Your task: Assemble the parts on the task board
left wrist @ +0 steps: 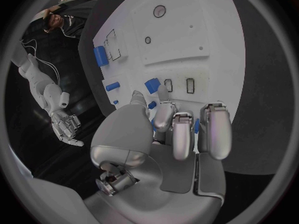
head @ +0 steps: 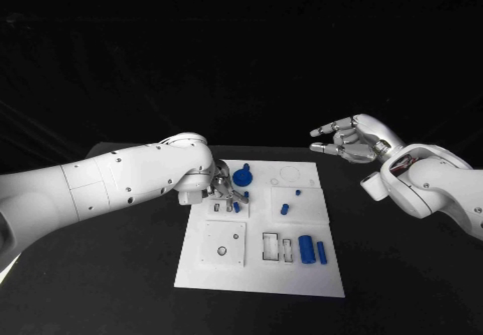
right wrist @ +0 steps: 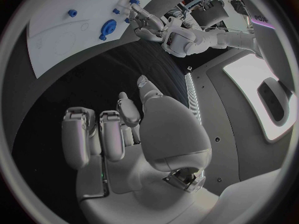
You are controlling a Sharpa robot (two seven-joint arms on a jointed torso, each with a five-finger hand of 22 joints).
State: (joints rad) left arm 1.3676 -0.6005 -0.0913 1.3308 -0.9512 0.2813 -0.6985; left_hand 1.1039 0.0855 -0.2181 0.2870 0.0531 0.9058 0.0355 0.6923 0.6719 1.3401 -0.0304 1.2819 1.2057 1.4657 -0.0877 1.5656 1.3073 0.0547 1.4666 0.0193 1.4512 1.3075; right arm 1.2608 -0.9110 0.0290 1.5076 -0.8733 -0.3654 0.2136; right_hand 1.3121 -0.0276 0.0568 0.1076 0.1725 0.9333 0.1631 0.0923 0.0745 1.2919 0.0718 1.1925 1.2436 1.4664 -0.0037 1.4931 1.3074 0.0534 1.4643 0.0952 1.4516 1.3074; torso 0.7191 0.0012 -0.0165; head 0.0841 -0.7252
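Note:
The white task board (head: 302, 279) lies in the middle of the table. My left hand (head: 227, 188) hovers low over its far left part, fingers curled down beside two narrow slots (left wrist: 179, 85). A small blue block (left wrist: 152, 85) sits at the thumb tip; whether it is pinched or only touched is unclear. A blue gear-like part (head: 245, 176) lies just beyond the hand. Two small blue pegs (head: 285, 208) rest mid-board, and two blue cylinders (head: 313, 250) lie near the front right. My right hand (head: 347, 137) is raised off the board's far right, fingers apart, holding nothing.
A square white plate with small holes (head: 223, 244) and a pair of rectangular slots (head: 273, 247) sit on the board's near half. Black table (head: 403, 279) surrounds the board. The right wrist view shows the board (right wrist: 62, 30) and the gear (right wrist: 110, 25) far off.

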